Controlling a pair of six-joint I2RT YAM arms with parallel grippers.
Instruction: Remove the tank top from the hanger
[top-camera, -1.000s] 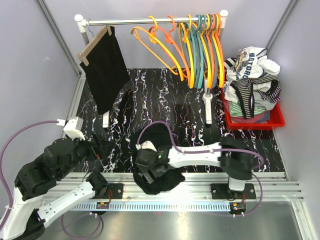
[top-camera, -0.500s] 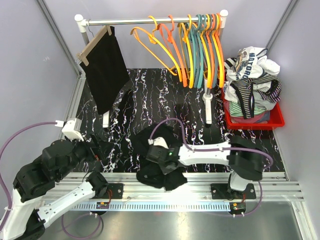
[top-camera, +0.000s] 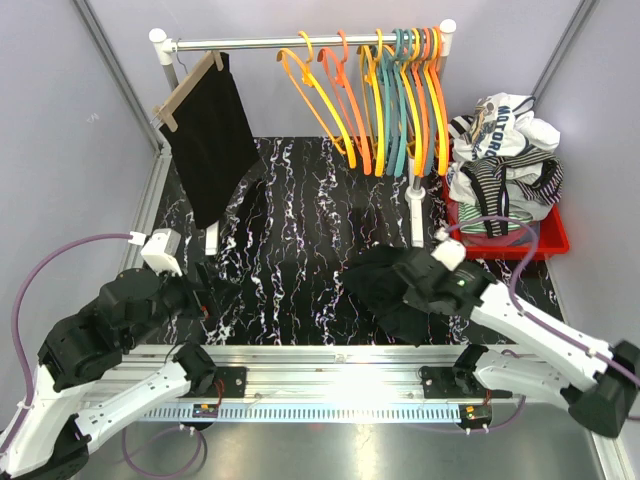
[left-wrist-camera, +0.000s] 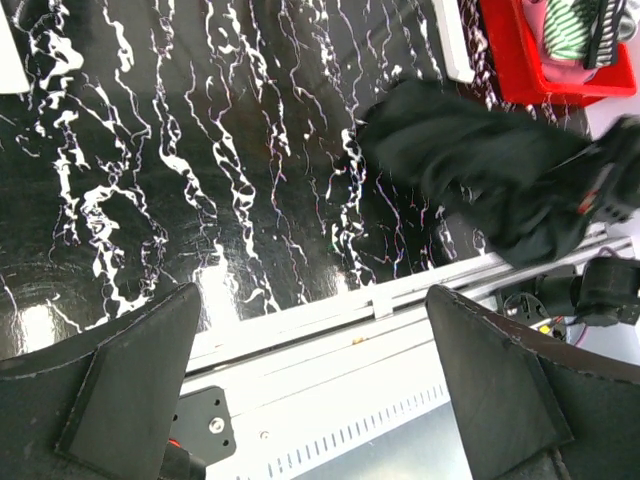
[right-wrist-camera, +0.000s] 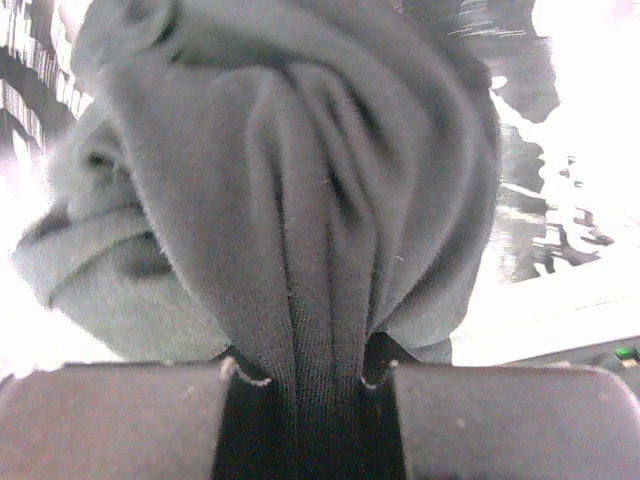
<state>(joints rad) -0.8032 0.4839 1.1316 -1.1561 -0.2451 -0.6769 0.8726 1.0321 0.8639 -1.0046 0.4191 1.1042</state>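
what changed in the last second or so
The right gripper shut on the black garment at the near middle of the table and carried it rightward, toward the red bin. The orange hangers swayed slightly. The left gripper stayed open, its arm barely shifting. The rack, the hanging black top and the bin stayed put.

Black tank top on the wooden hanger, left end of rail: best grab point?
I'd pinch the tank top at its lower hem, coming from the near side. The cloth hangs free there, well below the tilted wooden hanger.
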